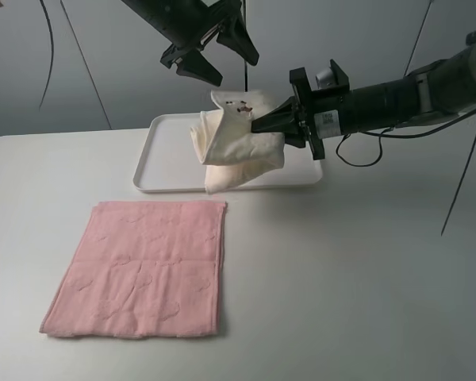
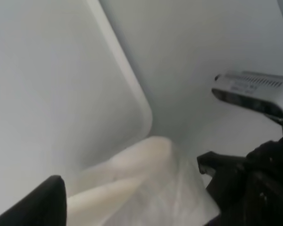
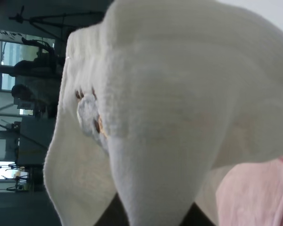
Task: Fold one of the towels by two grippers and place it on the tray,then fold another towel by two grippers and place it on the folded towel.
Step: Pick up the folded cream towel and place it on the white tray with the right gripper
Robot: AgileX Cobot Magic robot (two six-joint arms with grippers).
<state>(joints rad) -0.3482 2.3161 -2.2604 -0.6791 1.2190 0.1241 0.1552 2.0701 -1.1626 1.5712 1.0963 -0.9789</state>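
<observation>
A folded cream towel [image 1: 236, 147] hangs over the white tray [image 1: 168, 163] at the back of the table, its lower end at the tray's front rim. My right gripper [image 1: 259, 125] reaches in from the right and is shut on the cream towel, which fills the right wrist view [image 3: 170, 113]. My left gripper [image 1: 236, 71] is open and empty, raised above the towel and tray. In the left wrist view one of its fingers [image 2: 35, 205] shows beside the cream towel [image 2: 141, 183]. A pink towel [image 1: 143, 266] lies flat on the table in front of the tray.
The white table [image 1: 357, 278] stretches to the right of the pink towel. Cables [image 1: 460, 182] hang from the right arm at the right side. The right arm's wrist camera [image 2: 254, 94] shows close by in the left wrist view.
</observation>
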